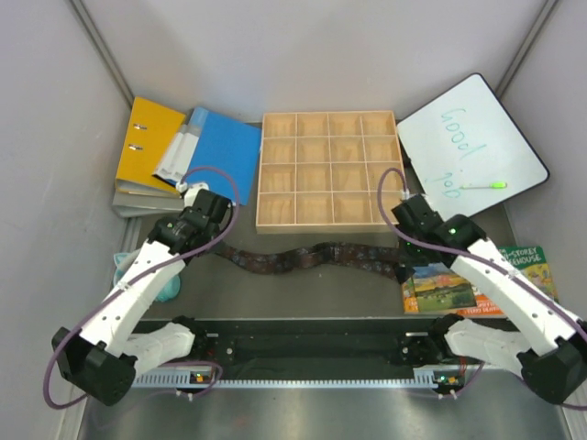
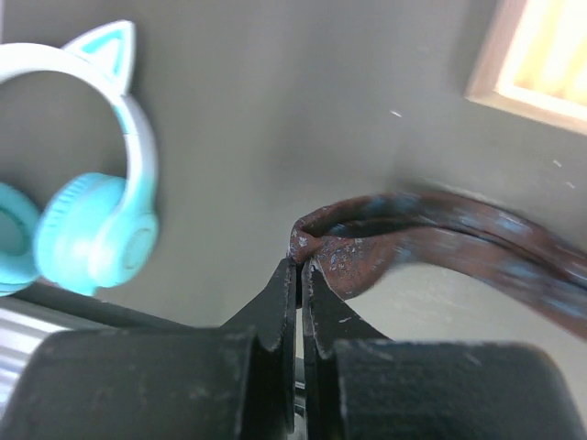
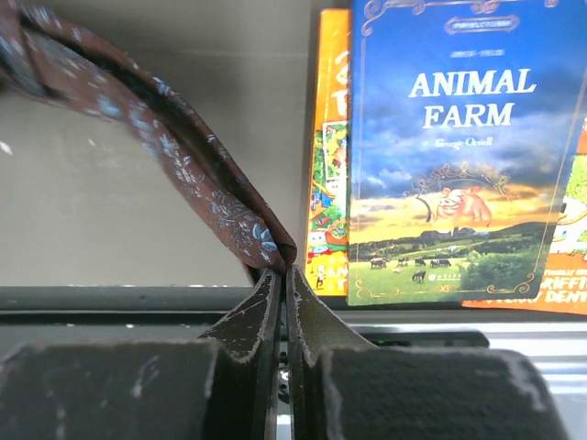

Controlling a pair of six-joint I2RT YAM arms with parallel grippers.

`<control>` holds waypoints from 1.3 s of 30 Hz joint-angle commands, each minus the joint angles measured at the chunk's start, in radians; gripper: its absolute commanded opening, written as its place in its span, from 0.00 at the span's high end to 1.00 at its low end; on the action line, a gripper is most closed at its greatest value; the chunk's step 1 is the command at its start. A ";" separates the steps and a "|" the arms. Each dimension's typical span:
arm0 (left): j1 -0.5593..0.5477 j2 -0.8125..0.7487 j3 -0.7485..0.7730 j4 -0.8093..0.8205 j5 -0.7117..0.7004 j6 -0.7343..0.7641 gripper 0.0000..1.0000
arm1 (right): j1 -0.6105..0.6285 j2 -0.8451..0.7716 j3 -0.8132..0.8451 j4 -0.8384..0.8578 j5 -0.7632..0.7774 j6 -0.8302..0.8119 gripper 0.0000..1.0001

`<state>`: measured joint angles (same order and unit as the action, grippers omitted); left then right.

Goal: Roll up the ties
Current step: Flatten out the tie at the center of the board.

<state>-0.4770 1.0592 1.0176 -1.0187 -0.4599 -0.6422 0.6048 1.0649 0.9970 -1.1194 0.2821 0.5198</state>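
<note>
The tie (image 1: 312,257), strung at 6 o'clock of the wooden tray (image 1: 321,224), is clamped by its very tips in the left gripper (image 2: 299,268) and right gripper (image 3: 281,273); slippage under any pull is judged likely

A shallow wooden tray (image 1: 327,170) divided into a grid of square compartments lies at the far middle of the grey table (image 1: 303,298). A yellow binder (image 1: 149,142) and a blue folder (image 1: 223,151) sit side by side to its left, and to its right is a tilted whiteboard (image 1: 472,137) bearing green writing and a green marker (image 1: 483,185). Pale teal headphones (image 2: 87,229) with cat ears lie at the near left, and at the near right an "Animal Farm" book (image 3: 459,156) lies over orange-covered ones.
</note>
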 commanded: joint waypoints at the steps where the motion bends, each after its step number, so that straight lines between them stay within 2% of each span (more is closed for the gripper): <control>1: 0.086 -0.001 0.038 -0.015 0.061 0.091 1.00 | -0.086 -0.126 0.011 0.001 -0.034 0.009 1.00; 4: 0.106 0.005 0.033 -0.006 0.090 0.105 1.00 | -0.166 -0.181 0.025 -0.020 -0.049 0.003 1.00; 8: 0.109 0.021 0.029 -0.001 0.116 0.107 1.00 | -0.267 -0.178 0.078 -0.091 -0.155 -0.033 1.00; 15: 0.109 0.053 0.009 0.003 0.210 0.111 1.00 | -0.402 -0.160 0.256 -0.252 -0.181 -0.104 1.00; 18: 0.109 0.058 0.013 0.003 0.245 0.115 1.00 | -0.413 -0.149 0.314 -0.301 -0.109 -0.092 1.00; 23: 0.109 0.061 -0.002 0.012 0.349 0.116 1.00 | -0.421 -0.097 0.308 -0.290 0.017 -0.086 1.00; 27: 0.109 0.073 -0.043 0.022 0.409 0.119 0.99 | -0.433 -0.008 0.284 -0.252 0.041 -0.067 1.00; 30: 0.109 0.079 -0.060 0.023 0.425 0.128 0.99 | -0.497 0.075 0.285 -0.211 0.063 -0.069 1.00; 32: 0.109 0.081 -0.065 0.025 0.437 0.133 0.99 | -0.583 0.138 0.305 -0.177 0.049 -0.061 1.00; 33: 0.109 0.081 -0.067 0.029 0.446 0.133 0.99 | -0.600 0.157 0.308 -0.160 0.049 -0.060 0.97; 34: 0.109 0.082 -0.067 0.032 0.454 0.134 0.98 | -0.679 0.176 0.315 -0.149 0.084 -0.037 0.45; 35: 0.109 0.084 -0.067 0.034 0.454 0.131 0.98 | -0.706 0.213 0.331 -0.135 0.115 -0.012 0.14; 36: 0.109 0.090 -0.065 0.038 0.492 0.131 0.98 | -0.721 0.217 0.333 -0.120 0.132 -0.003 0.01; 39: 0.109 0.093 -0.063 0.032 0.480 0.138 0.97 | -0.738 0.198 0.327 -0.065 0.135 0.012 0.01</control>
<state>-0.3733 1.1446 0.9497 -1.0073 -0.0105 -0.5217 -0.1028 1.2961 1.2846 -1.2716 0.3523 0.4843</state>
